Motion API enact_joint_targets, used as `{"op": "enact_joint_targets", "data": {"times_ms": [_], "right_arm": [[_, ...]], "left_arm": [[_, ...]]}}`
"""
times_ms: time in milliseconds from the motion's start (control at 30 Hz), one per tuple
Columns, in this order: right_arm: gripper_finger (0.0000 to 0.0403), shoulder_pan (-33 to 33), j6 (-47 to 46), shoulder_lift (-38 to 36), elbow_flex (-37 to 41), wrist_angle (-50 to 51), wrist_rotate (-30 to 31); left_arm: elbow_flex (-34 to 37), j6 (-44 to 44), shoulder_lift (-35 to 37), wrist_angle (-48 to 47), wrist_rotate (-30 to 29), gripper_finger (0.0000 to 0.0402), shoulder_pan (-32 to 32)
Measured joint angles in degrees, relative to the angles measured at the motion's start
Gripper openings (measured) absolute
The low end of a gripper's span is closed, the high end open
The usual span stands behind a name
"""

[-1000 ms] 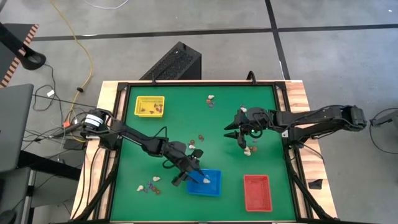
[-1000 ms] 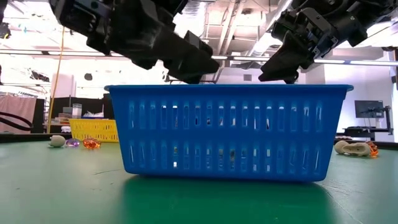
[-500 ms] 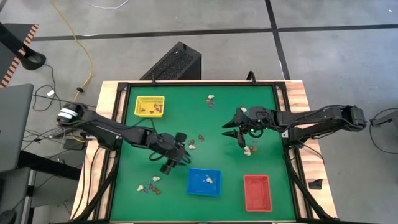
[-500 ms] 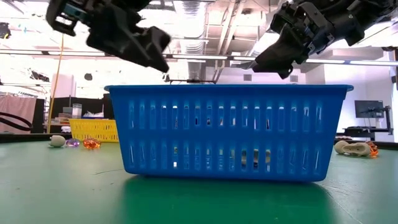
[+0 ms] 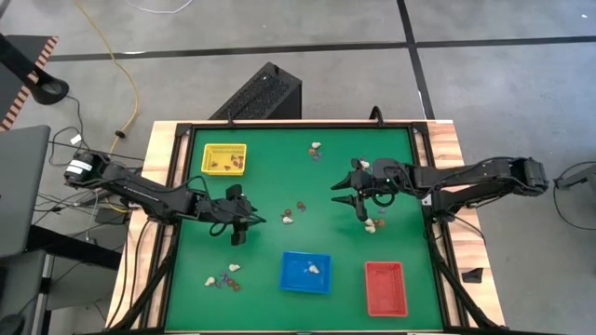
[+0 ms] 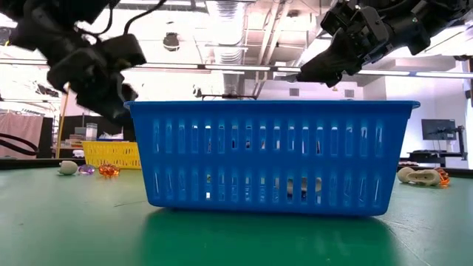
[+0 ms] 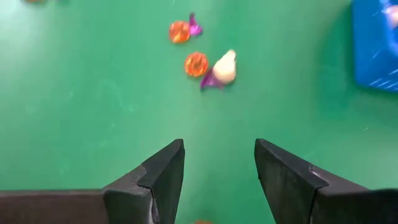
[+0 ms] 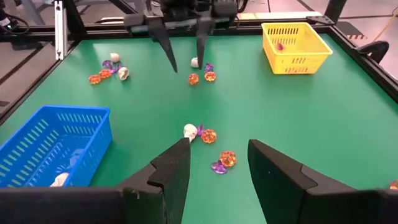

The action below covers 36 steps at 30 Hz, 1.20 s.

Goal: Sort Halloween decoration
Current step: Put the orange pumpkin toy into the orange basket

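Plastic trinkets: the Halloween decoration [image 7: 214, 67] looks like small moulded pieces — glossy orange balls, translucent purple bits, matte cream skulls.
Handling: likely very light and hard, not fragile; the round glossy ones will probably roll or squirt out of a pinch, so a grip square across the widest part, fingertips down to the mat, seems safest.
Where they lie: loose clusters on the green table [image 5: 270, 177] — one at mid-table near the left gripper, one under the right gripper, one at the far edge, one near the front left corner.
Already sorted: a cream piece [image 5: 315, 270] lies in the blue tray [image 5: 291, 277]; a few dark and orange bits sit in the yellow tray [image 5: 210, 151]; nothing shows inside the red tray [image 5: 386, 288].
Left gripper [image 5: 238, 221]: fingers about half open and holding nothing, hovering over bare mat left of the mid-table cluster; its wrist view shows an orange ball touching a cream skull with a purple piece tucked beside them.
Right gripper [image 5: 358, 203]: also about half open and empty, hanging above the right-hand cluster — a cream skull [image 8: 190, 131] touching an orange ball [image 8: 208, 135], with another orange and purple pair just beside.
Trays: rigid slotted plastic, rectangular, upright walls.
Table surface: flat green felt-like mat with a dark frame and wooden side rails.
Picking difficulty: pieces touch each other, so taking a single one may nudge its neighbours.
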<state>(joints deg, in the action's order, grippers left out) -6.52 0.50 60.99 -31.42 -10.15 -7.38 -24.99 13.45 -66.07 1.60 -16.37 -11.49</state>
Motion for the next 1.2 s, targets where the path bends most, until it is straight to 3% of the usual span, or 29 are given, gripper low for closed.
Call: {"op": "enact_joint_targets", "data": {"times_ms": [467,900,1200], "right_arm": [[0.0191,0.01,1.37,2.15,0.0,0.72,0.0],[0.0191,-0.53,1.6,4.4,0.0,-0.01,0.02],[0.0191,-1.14,1.47,4.97,0.0,-0.95,0.0]], "left_arm": [[6.49,4.71,0.01,7.16,-0.86,0.0185,-3.19],[13.72,12.56,0.04,7.98,-3.74,0.0185,-3.98],[15.03,10.08,-0.02,12.24,-3.84,0.0185,-3.98]]}}
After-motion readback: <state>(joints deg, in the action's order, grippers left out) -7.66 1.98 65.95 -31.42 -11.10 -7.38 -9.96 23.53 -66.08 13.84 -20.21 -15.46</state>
